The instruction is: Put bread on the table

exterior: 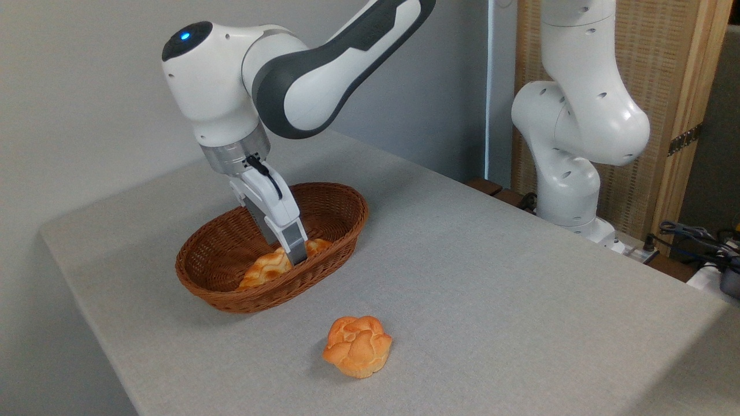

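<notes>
Fingers point(296, 245) down in basket point(341, 225), touching bread point(267, 268) at mid-loaf

Woven wicker basket point(335, 228); matt cloth table point(491, 300).

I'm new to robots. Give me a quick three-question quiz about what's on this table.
1. True or false: the bread already lies on the table.
2. Which item sits on the cloth outside the basket? A) a bun B) a cup C) a knife
3. Fill in: the gripper reaches down into the ____.

Key:
1. False. The loaf is still in the basket, with the gripper's fingers down at it.
2. A. The bun lies on the cloth in front of the basket.
3. Basket.
</notes>
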Controlling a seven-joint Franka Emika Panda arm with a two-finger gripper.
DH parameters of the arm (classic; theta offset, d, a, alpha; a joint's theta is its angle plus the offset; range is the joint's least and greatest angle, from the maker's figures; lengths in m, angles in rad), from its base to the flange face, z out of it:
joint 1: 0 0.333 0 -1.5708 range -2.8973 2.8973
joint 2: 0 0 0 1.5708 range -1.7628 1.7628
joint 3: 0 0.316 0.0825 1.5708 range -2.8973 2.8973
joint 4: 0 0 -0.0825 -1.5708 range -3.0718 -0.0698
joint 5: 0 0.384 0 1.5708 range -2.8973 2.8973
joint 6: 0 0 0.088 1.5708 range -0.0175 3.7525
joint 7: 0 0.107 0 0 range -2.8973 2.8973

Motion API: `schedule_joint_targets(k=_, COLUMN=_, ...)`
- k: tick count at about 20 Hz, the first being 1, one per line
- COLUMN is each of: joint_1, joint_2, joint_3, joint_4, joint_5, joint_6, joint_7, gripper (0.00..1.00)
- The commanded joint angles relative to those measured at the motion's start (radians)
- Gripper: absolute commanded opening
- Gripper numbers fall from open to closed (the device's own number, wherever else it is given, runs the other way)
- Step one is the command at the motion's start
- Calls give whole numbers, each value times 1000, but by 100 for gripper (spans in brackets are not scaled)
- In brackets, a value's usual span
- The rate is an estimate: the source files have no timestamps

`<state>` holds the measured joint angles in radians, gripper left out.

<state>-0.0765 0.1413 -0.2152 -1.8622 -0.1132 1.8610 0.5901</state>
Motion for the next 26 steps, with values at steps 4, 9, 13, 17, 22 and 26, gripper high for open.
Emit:
schedule_joint_targets(k=4, joint_1=-19, joint_2=40, joint_3=-10, joint_4=0, joint_5=3, joint_6=55, joint_7=-9, gripper=100)
schedule_joint_targets(k=9, joint_1=-26, joint_2=63, joint_3=-12, joint_4=0, joint_5=36, joint_6=70, joint_7=-12, gripper=96)
schedule_joint_targets(k=13, joint_1=-31, joint_2=66, joint_3=-12, joint_4=0, joint_5=38, joint_6=73, joint_7=-6, gripper=35)
schedule_joint_targets(k=17, joint_1=-26, joint_2=66, joint_3=-6, joint_4=0, joint_5=38, joint_6=72, joint_7=-1, gripper=28)
schedule_joint_targets(k=22, joint_1=-26, joint_2=64, joint_3=-4, joint_4=0, joint_5=38, joint_6=69, joint_7=-1, gripper=30)
schedule_joint_targets(k=26, joint_1=-26, joint_2=61, joint_3=-4, joint_4=1, joint_5=38, joint_6=69, joint_7=-4, gripper=30)
